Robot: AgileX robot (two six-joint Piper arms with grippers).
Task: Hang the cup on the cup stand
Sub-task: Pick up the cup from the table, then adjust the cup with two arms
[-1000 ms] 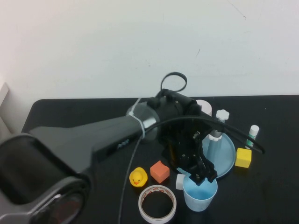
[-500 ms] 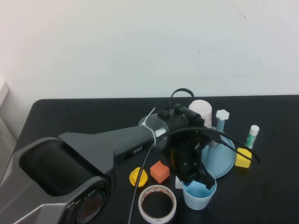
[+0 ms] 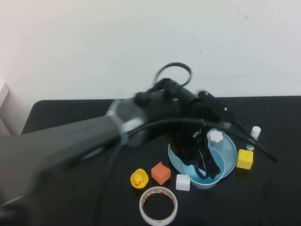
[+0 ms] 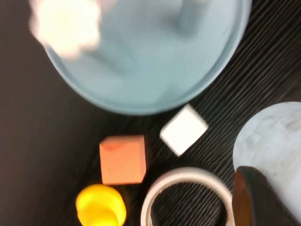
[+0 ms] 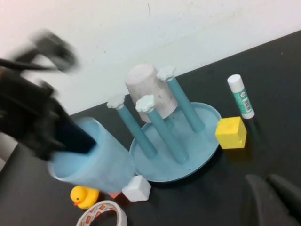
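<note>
My left gripper is shut on the rim of the light blue cup and holds it tilted in the air at the near edge of the cup stand. In the right wrist view the cup hangs just beside the stand, whose three blue posts carry white flower knobs. In the left wrist view one finger lies against the cup, with the stand's dish beyond. My right gripper is shut and empty high over the table, apart from the stand.
A pale pinkish-white cup sits upside down behind the posts. A yellow cube and a glue stick lie right of the stand. An orange cube, white cube, duck and tape roll lie in front.
My left gripper has lifted the cup almost straight up off the table. The arm has risen closer to the high camera.
</note>
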